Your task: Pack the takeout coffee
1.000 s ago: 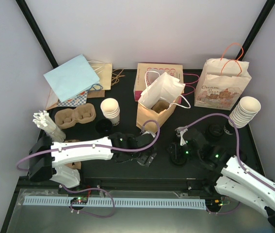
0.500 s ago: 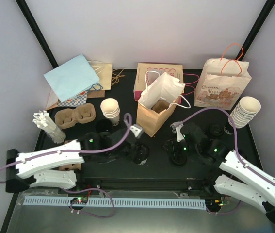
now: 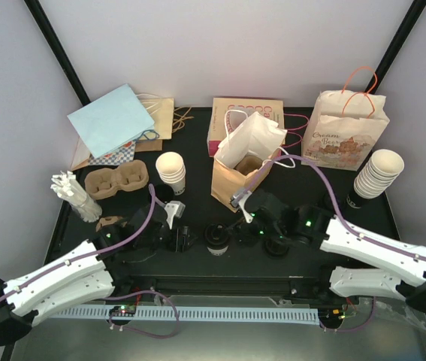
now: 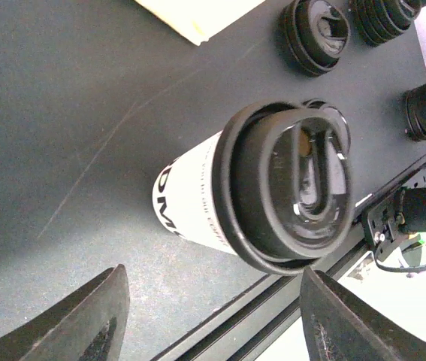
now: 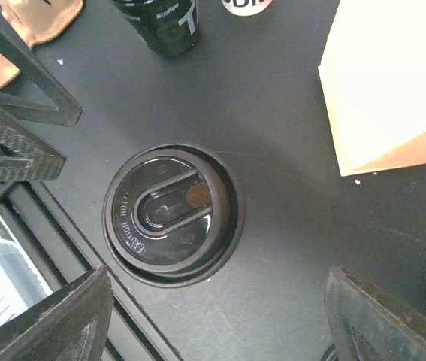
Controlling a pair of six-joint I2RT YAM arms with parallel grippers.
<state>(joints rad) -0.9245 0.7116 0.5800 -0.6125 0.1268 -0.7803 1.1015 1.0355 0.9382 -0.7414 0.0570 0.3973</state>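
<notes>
White cup [image 4: 190, 201], black lid [image 4: 284, 188], black table [image 4: 62, 113], brown bag [image 3: 224, 179]

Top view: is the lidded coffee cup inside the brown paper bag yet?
No, the lidded cup stands on the table, in front of the brown bag.

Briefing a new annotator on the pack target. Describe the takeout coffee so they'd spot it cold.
On the black table, find the open brown paper bag in the middle. In front of it, near the front edge, stands the takeout coffee. It is the only white cup wearing a black lid; the cup stacks are lidless and the spare lids sit in piles.
</notes>
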